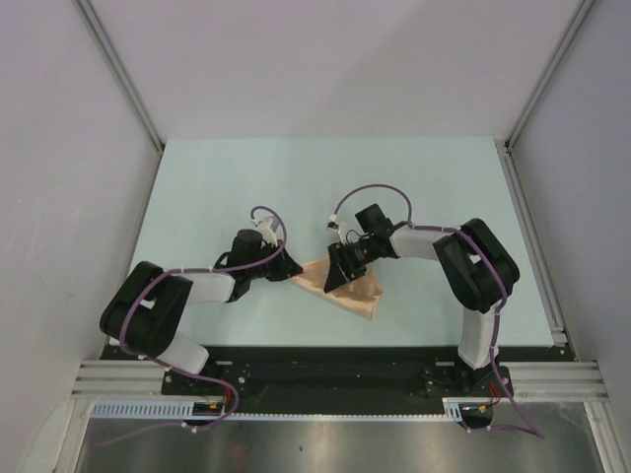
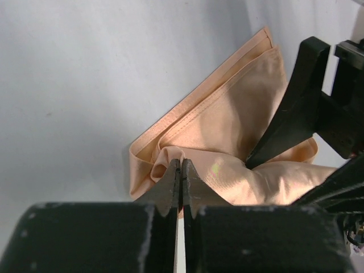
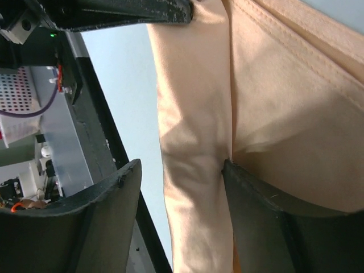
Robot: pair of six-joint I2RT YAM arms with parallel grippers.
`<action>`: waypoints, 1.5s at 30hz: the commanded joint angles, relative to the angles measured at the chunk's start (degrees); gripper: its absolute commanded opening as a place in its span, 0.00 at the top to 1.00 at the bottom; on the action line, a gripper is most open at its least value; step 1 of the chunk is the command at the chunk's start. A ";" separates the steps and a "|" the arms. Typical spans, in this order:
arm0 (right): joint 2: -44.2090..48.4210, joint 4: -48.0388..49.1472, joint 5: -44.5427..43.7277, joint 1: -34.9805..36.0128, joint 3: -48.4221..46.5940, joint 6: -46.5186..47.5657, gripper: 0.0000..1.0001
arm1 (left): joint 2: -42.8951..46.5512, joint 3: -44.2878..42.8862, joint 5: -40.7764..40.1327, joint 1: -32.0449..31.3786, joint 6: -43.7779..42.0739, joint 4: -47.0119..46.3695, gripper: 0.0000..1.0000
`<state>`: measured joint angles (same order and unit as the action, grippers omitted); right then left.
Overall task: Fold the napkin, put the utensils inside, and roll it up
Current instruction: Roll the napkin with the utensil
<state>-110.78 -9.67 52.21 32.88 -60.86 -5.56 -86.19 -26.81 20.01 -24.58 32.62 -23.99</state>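
The peach-orange napkin (image 1: pixel 350 294) lies bunched and folded on the table between the two arms. My left gripper (image 1: pixel 294 272) is at its left end. In the left wrist view the jaws are pressed together on a puckered fold of the napkin (image 2: pixel 227 125) at the left gripper's tips (image 2: pixel 181 165). My right gripper (image 1: pixel 338 278) is over the napkin's middle and stands open. A rolled ridge of the napkin (image 3: pixel 196 148) runs between the right gripper's (image 3: pixel 179 183) fingers, and the right finger (image 3: pixel 250 193) touches the cloth. One black finger (image 2: pixel 284 122) of the right gripper presses into the cloth. The utensils are out of view.
The pale blue-green table (image 1: pixel 246 177) stretches behind and to both sides of the napkin. Grey walls enclose it at the back and sides. A black base strip (image 1: pixel 325 360) with the arm mounts runs along the near edge, close to the napkin's near corner.
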 commanded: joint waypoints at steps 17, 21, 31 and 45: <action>22.10 -1.31 -56.68 20.28 5.32 5.03 0.28 | -7.76 -6.76 2.14 -0.38 0.25 0.08 1.00; 19.04 -1.31 -61.42 23.62 4.09 6.69 0.28 | -8.55 -7.91 2.49 -0.38 -0.19 0.52 1.00; 12.97 -1.75 -62.67 24.95 1.27 9.34 0.31 | -10.05 -8.96 3.54 -0.38 -0.45 -0.01 1.00; 8.48 -5.53 -37.31 15.91 -0.75 4.96 0.64 | -6.98 -8.00 3.72 0.76 -1.07 -0.97 0.62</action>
<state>-101.86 -13.45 1.45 52.16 -60.38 1.56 -95.64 -34.30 23.00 -24.58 32.60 -23.97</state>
